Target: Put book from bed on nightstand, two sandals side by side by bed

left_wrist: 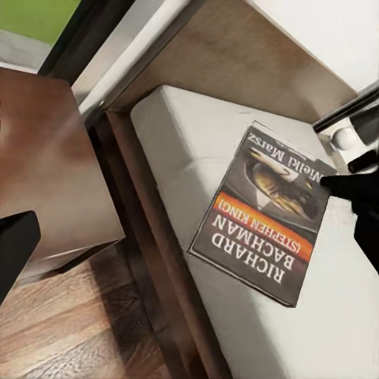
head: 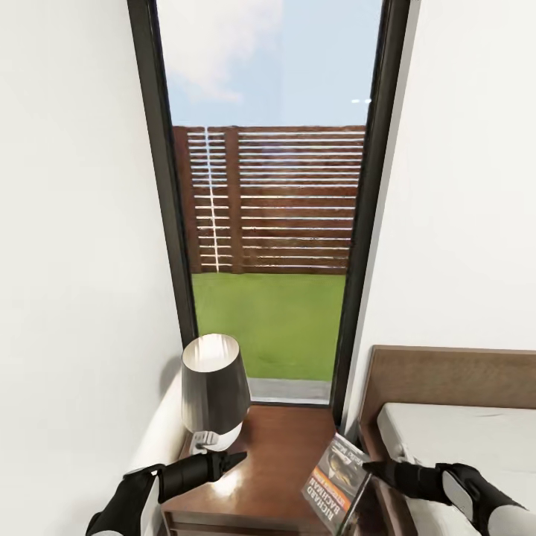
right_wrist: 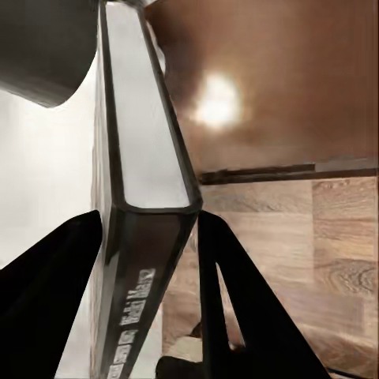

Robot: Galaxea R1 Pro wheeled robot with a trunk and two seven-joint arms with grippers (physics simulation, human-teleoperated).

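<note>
My right claw (head: pixel 374 470) is clamped on the book (head: pixel 336 484): in the right wrist view its two dark fingers (right_wrist: pixel 237 308) sit on either side of the thin volume (right_wrist: pixel 142 205), cover on one side, back on the other, with the spine lettering running down between them. In the head view the book hangs tilted at the lower middle of the frame, its "RICHARD BACHMAN" cover facing me, just left of the claw tip and over the right edge of the nightstand (head: pixel 275 469), beside the bed (head: pixel 461 439) frame. The left wrist view shows the same cover (left_wrist: pixel 268 209) at centre right with the right claw's black tip (left_wrist: pixel 347 183) touching its far edge, and pale mattress (left_wrist: pixel 197 142) behind it.

My left claw (head: pixel 227 460) sits at the lower left of the head view, pointing right over the nightstand top; I cannot tell whether its fingers are apart or together.

Just beyond it, a lamp (head: pixel 214 391) with a dark shade stands at the nightstand's back left corner. To the right, the headboard (head: pixel 447 376) rises behind the mattress. Farther up the frame, the tall dark-framed window (head: pixel 160 223) shows grass (head: pixel 268 320), then a slatted wooden fence (head: pixel 283 201), then sky.
</note>
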